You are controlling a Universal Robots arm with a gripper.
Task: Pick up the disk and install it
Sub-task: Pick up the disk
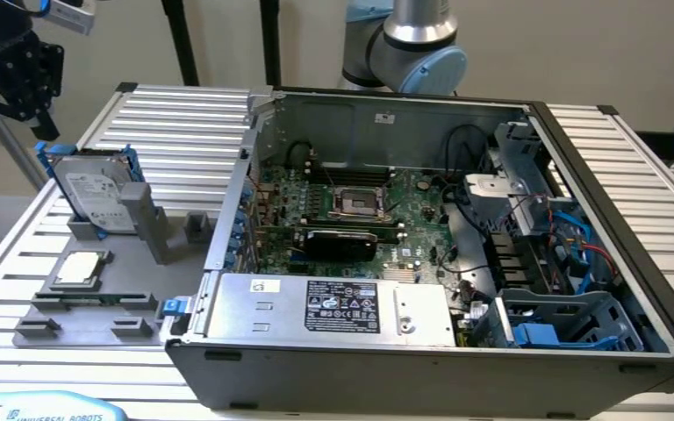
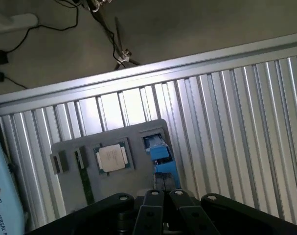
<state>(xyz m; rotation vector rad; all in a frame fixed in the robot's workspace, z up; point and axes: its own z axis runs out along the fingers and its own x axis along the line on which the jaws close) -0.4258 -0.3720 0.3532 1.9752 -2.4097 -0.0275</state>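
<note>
Nearest in the exterior view is the open grey metal computer case (image 1: pixel 349 373). On that view's left, the disk (image 1: pixel 95 195), a silver-grey labelled drive in a blue plastic carrier, stands on edge in a grey plastic fixture (image 1: pixel 138 263). Above it hangs the black gripper (image 2: pixel 165 195), fingertips pressed together, empty.

Black hand (image 1: pixel 31 105) above the upright disk (image 1: pixel 94 195), beside the open computer case (image 1: pixel 407 373)
</note>
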